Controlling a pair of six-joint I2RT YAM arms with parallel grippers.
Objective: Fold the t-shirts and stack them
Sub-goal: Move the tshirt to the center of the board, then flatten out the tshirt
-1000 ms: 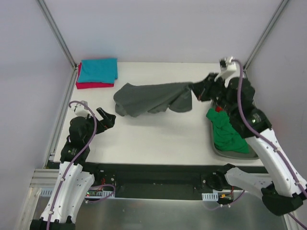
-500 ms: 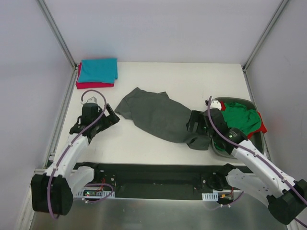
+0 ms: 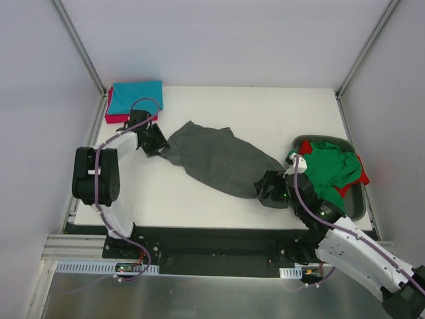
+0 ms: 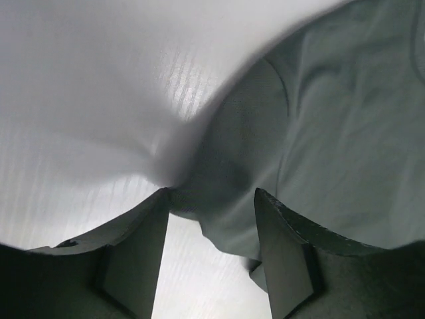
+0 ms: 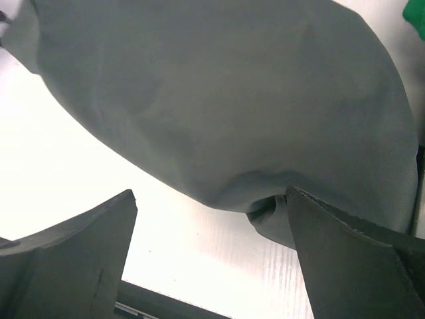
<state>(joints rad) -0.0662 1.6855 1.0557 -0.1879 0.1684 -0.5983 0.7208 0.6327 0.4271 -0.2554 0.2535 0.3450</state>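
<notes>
The dark grey t-shirt lies crumpled in a slanted strip across the middle of the table. My left gripper is at its far left end. In the left wrist view the left gripper stands open, its jaws part way in, with a corner of the grey cloth lying loose between the fingers. My right gripper is at the shirt's near right end. The right gripper is wide open, and a fold of the cloth lies by its right finger. A folded teal t-shirt rests on a crimson-pink one at the back left.
A dark grey oval tub at the right edge holds a green t-shirt over a red one. Metal frame posts rise at the table's back corners. Bare white table lies in front of and behind the grey shirt.
The right gripper let go of the raised grey shirt, which dropped flat, then came down to its near right end. The left arm reached out to the shirt's left end and its jaws narrowed.
</notes>
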